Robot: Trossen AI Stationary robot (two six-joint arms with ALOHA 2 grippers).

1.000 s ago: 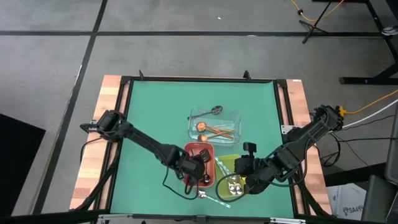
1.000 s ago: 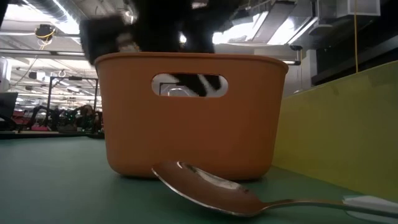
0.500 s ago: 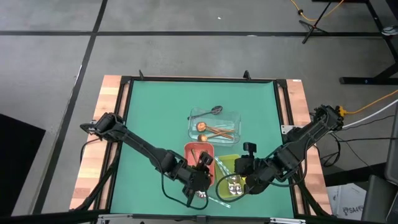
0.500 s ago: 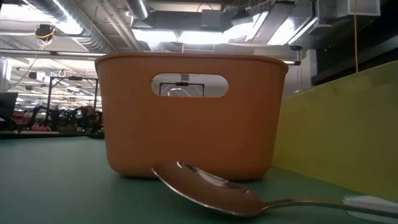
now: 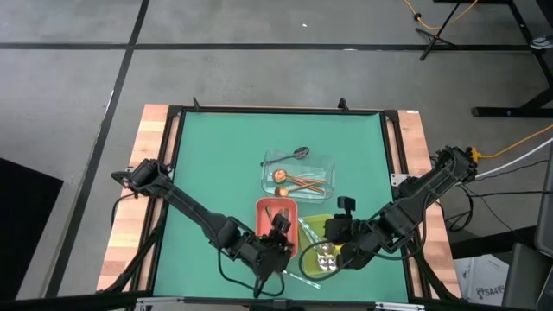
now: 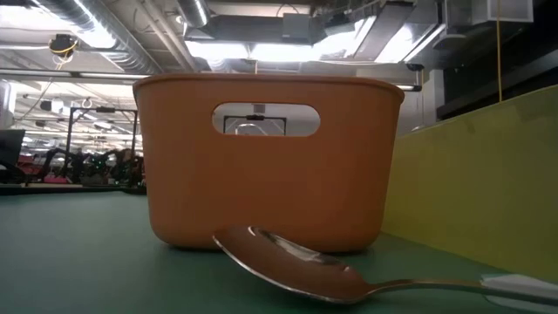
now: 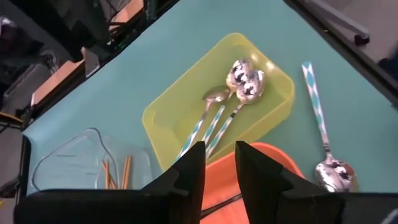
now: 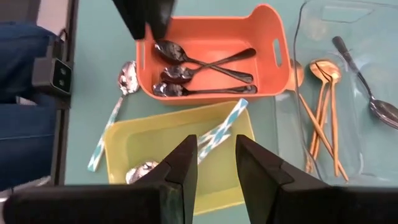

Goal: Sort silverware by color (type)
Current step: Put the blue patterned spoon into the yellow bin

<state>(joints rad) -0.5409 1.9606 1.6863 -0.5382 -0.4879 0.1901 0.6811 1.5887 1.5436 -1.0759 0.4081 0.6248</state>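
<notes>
Stray silver spoon [image 8: 115, 109] on the green mat just beside the orange tray [image 8: 211, 37], at 5 o'clock of the left gripper [image 5: 270, 250] in the high view, long axis running 10-to-4; nearer the left arm. Left gripper fingers slightly parted, holding nothing. Right gripper [image 8: 214, 165] hovering over the yellow tray [image 8: 127, 140], fingers slightly parted, also empty.

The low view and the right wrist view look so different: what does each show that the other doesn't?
Only the low view shows the ceiling lights and room behind the table.

Only the right wrist view shows the insides of the trays: three dark spoons in the orange tray, copper-gold spoons in the clear tray, patterned-handled spoons in the yellow-green tray, and a black spoon across the clear tray. It also shows the right gripper, open and empty.

Both show the orange tray, the yellow-green tray, and the silver spoon lying loose on the green mat.
</notes>
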